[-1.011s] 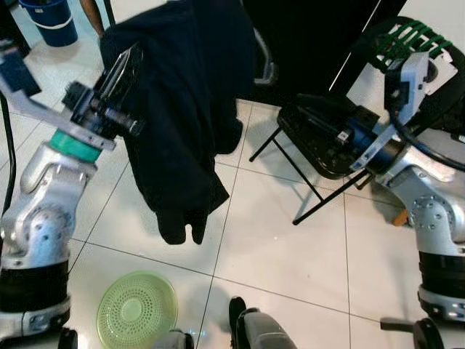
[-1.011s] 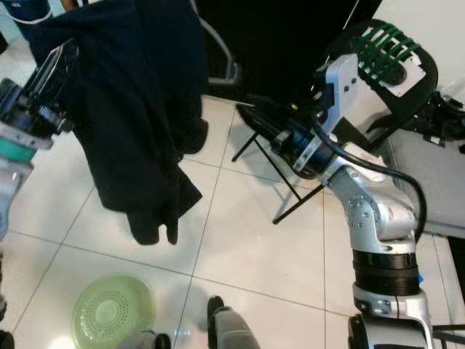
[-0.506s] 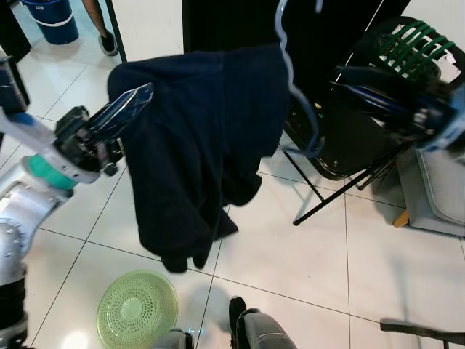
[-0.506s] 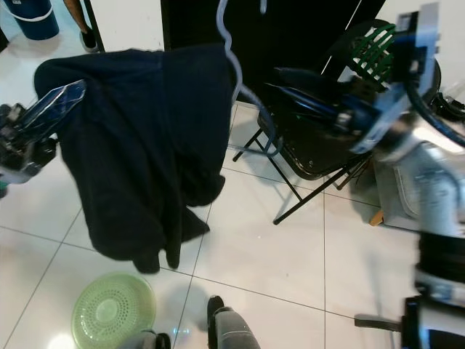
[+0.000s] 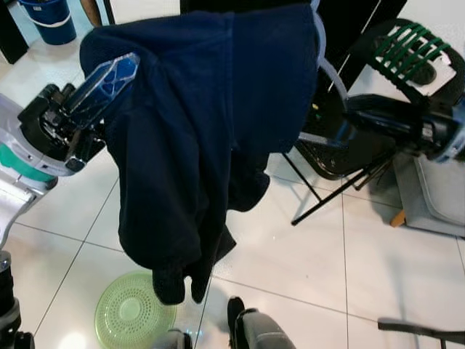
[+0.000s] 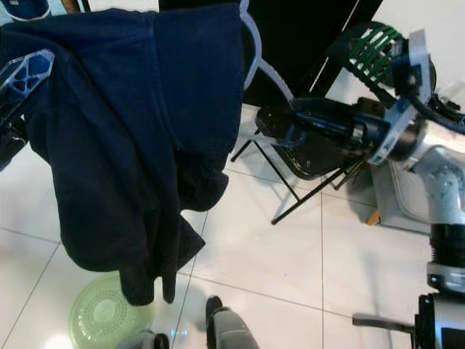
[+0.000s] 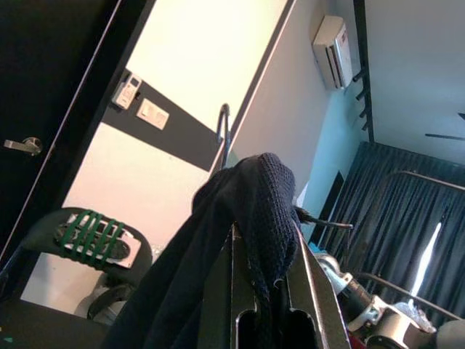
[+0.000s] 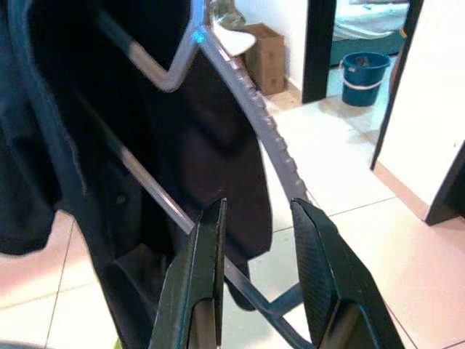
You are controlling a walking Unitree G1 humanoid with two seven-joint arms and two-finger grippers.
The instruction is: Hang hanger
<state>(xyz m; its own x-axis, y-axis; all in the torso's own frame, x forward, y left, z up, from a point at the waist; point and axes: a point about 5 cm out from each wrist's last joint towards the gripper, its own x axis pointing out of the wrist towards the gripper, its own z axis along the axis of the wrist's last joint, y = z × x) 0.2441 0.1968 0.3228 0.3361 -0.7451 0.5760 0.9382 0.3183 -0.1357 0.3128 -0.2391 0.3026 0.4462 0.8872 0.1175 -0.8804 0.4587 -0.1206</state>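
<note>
Left eye view: the left gripper (image 5: 109,80) reaches in from the left edge, its two long fingers pressed close together and closed on a fold of the dark navy garment (image 5: 211,123). In the left wrist view the knitted cloth sits bunched between those fingers. The garment fills the upper centre of the frame, draped over a pale hanger (image 6: 254,62) and trailing down toward the lower centre.

At centre right the right gripper (image 5: 330,138) points toward the garment, its fingers a little apart around the hanger's lower end. The right wrist view shows the hanger's ridged arm and thin bar passing between the fingers; whether they touch the bar is hard to make out.

On the white tiled floor at lower left lies a green round strainer (image 5: 131,316), partly hidden by the garment's hem. Behind the right gripper stands a black folding chair (image 6: 312,156) with green straps at upper right. A blue bucket (image 5: 47,18) sits at upper left. The hanger's hook is cut off by the top edge.
</note>
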